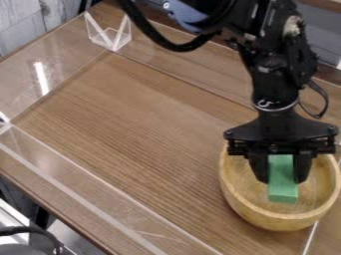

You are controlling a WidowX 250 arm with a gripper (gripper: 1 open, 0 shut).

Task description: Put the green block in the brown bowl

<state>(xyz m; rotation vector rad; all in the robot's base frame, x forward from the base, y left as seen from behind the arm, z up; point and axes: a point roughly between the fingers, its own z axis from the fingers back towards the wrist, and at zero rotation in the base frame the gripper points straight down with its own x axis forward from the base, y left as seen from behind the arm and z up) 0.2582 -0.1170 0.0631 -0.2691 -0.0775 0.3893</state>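
Note:
The brown bowl (241, 195) sits at the lower right of the wooden table, round and light tan with a thick rim. My gripper (281, 171) points steeply down into it from above, shut on the green block (285, 184). The block is a solid green bar, held upright and slightly tilted between the black fingers (258, 169), with its lower end down inside the bowl. Whether the block's lower end touches the bowl's floor cannot be told.
The black arm (273, 60) with looping cables rises from the bowl toward the top of the view. Clear acrylic walls (54, 75) fence the wooden tabletop (127, 129), with a clear bracket (107, 35) at the far left corner. The table's near edge runs across the lower left, away from the bowl.

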